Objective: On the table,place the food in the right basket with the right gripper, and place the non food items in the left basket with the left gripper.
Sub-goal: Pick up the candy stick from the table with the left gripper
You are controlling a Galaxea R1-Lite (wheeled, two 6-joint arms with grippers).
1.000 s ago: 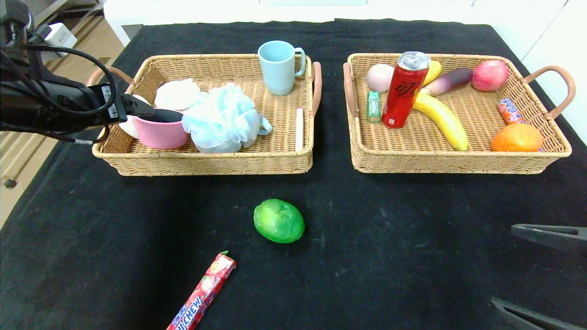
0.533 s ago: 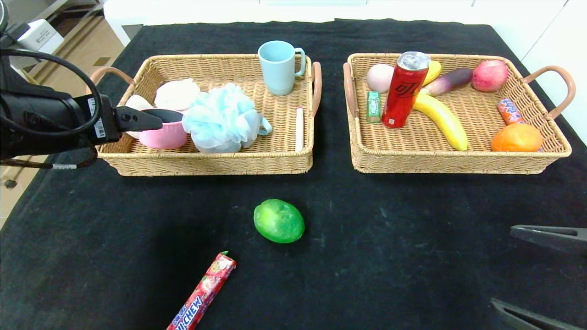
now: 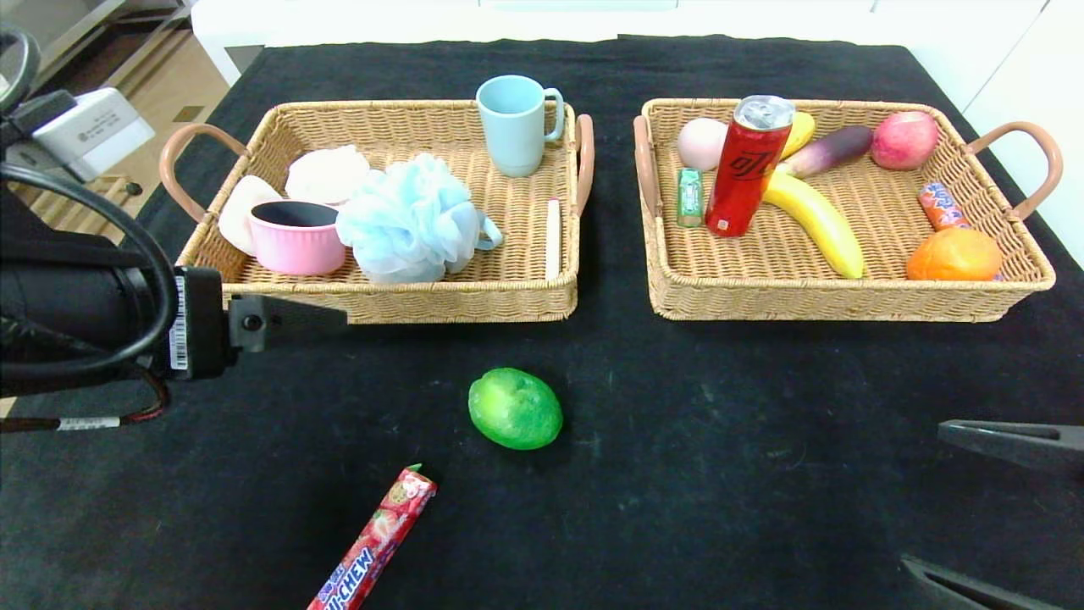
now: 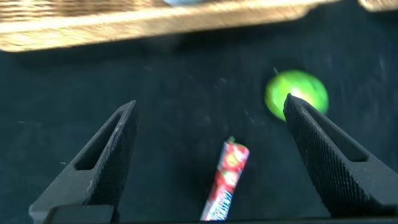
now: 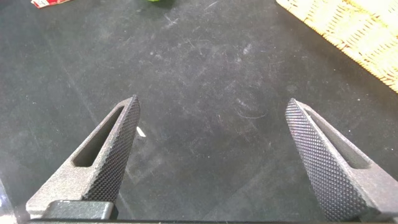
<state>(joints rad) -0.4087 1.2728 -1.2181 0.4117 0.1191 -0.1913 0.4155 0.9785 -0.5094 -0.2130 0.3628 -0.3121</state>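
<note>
Left claw, apart, hangs off the left basket's front rim; right claw apart over bare cloth.

Lab-style test bench: you see a black cloth-covered table, white walls, and a grey box upper left.

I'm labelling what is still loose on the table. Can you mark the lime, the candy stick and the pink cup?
lime (image 3: 515,408), head view, middle of its skin
candy stick (image 3: 374,542), head view, middle of the wrapper
pink cup (image 3: 296,248), head view, front wall
</note>
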